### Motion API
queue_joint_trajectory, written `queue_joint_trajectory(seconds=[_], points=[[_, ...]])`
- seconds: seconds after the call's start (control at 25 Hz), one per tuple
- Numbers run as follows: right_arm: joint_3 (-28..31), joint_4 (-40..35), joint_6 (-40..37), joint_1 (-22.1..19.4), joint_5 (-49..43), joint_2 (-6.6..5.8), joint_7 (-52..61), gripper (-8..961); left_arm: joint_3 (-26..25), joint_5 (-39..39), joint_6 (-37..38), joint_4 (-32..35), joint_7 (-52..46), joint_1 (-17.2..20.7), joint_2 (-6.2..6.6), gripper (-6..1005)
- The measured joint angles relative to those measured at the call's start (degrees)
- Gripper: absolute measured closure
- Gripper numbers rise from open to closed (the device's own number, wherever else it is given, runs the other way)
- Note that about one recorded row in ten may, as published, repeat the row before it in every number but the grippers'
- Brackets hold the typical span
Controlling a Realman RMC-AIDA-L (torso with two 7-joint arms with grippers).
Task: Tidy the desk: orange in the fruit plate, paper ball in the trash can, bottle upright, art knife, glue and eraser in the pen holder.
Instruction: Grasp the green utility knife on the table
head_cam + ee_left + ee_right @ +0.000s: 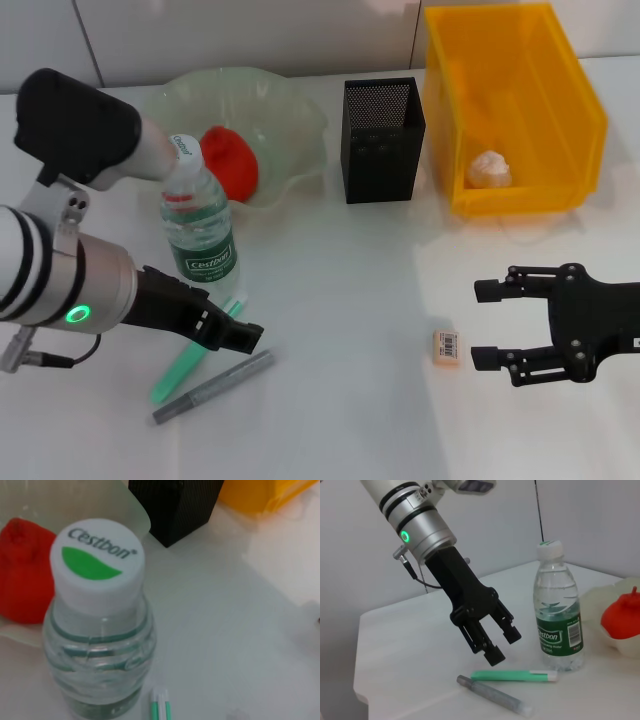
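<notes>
Both pincers hover spread: left pincer (236, 331), right pincer (487, 322).

You have on desk (340, 330): one orange (230, 163), one fruit plate (290, 110), one paper ball (489, 168), one trash can (560, 110), one bottle (200, 225), one eraser (447, 346), one pen holder (382, 140). Two slim stick-shaped items near desk's front edge: one green stick (195, 350), one grey stick (212, 386); which is knife and which glue, you cannot tell. Two grippers in your view: one left gripper (240, 335), one right gripper (487, 322)
</notes>
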Motion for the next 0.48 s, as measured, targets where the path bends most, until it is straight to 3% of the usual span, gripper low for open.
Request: queue_joint_trajectory(seconds=[0.28, 0.48], points=[[0.0, 0.0, 0.4, -0.1, -0.3, 0.06, 0.0, 160, 0.2, 0.5, -0.7, -1.0, -0.9, -1.0, -0.07, 255], [-0.3, 0.1, 0.9, 0.3, -0.6, 0.12, 0.0, 160, 0.6, 1.1, -4.3, -7.5, -1.5, -3.9, -0.14, 261]])
